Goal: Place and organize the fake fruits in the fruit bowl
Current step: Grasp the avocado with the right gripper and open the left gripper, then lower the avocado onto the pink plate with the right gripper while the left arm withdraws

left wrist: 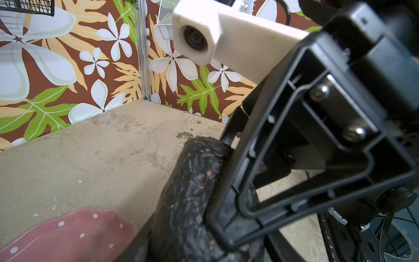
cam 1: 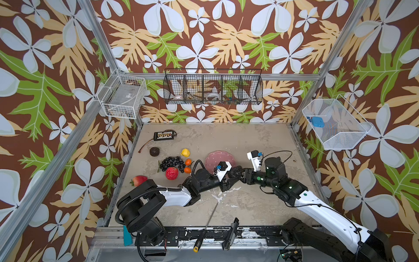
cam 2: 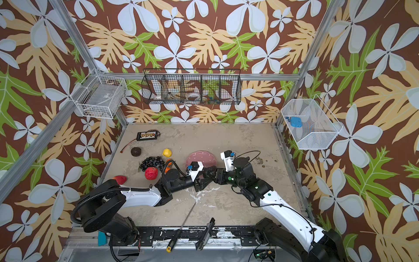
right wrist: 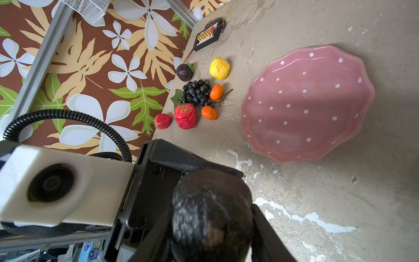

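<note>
1. Near-black and pebbly, with reddish flecks on its skin, the avocado is hanging clear of the bench between the two grippers, which are meeting tip to tip near the bench's middle.
2. The right gripper is grasping the avocado. In the right wrist view its fingers are sitting against both sides of the fruit.
3. The left gripper is facing it from the other side. I cannot tell whether its jaws are clamping the avocado or standing loose.
4. The fruit bowl is sitting just behind the grippers, toward the middle of the bench. It is a shallow pink dish with white dots and a wavy rim. The avocado is hovering by its near rim, not inside it.
5. The other fruits are lying on the bench between the bowl and the left edge:
   - a crinkled yellow lemon;
   - a black grape bunch with a green leaf;
   - two oranges touching the grapes;
   - a wrinkled red apple in front of the grapes;
   - a dark brown fruit nearer the back;
   - a red strawberry right at the left edge.
</note>
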